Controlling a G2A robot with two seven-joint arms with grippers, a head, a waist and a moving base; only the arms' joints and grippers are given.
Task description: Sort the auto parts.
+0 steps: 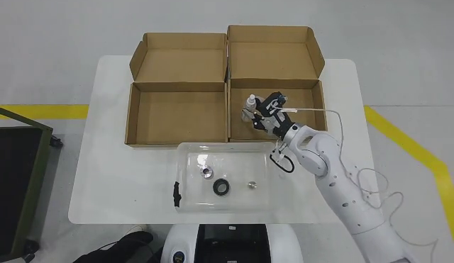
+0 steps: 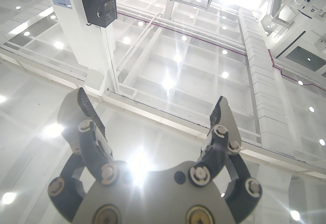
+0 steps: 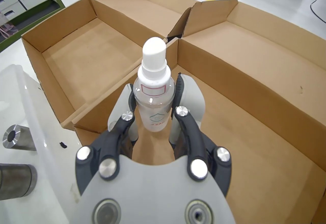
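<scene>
Over the right-hand cardboard box (image 1: pixel 308 125) on the white desk (image 1: pixel 106 157), my right pincer (image 3: pixel 154 87) is clamped on a clear spray bottle (image 3: pixel 154 113) with a white cap. Both fingers press against the bottle's sides just below its shoulder. The cap points up. From above, the bottle sits in the part of the right-hand box nearest the left-hand cardboard box. Whether its base touches the cardboard floor I cannot tell.

The two boxes stand side by side, touching, and each has its lid folded back on the far side.

Just in front of the boxes, on my side of the desk, lies a clear plastic tray (image 1: pixel 186 153). Inside it are a black ring (image 1: pixel 222 187), a small metal cylinder (image 1: pixel 251 186) to the ring's right, and another small metal part (image 1: pixel 206 171) to the ring's left and a little farther from me. The three lie apart from one another. A small black piece (image 1: pixel 176 194) sits at the tray's left edge.

My left pincer (image 2: pixel 151 96) is turned up toward the ceiling lights. Its ribbed fingers (image 2: pixel 86 107) are spread wide apart and grip nothing.
</scene>
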